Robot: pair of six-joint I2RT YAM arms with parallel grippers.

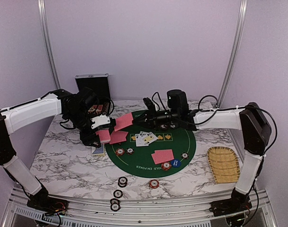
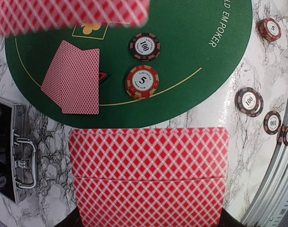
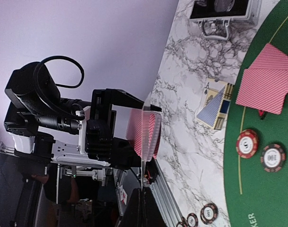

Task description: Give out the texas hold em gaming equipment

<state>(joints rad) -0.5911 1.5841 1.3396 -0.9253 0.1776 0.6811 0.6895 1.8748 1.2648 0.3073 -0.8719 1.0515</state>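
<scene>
I find the left end effector [image 1: 103, 134] closed on the card deck [image 2: 148, 175] above the table's [image 1: 63, 161] left side. The right end effector [image 1: 140, 120] pinches one card [image 1: 124, 121] beside it. Risk: a shallow pinch could drop it short.

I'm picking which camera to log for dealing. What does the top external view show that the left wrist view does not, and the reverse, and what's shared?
Top external only: the woven tray, face-up cards, the blue button disc and the right hand. Left wrist only: readable chip values, a 100 chip and a 5 chip, plus a close look at the card stack held in the left hand. Both: the green mat, the face-down pair beside those chips, the black case, and the lifted card the right hand grips.
</scene>
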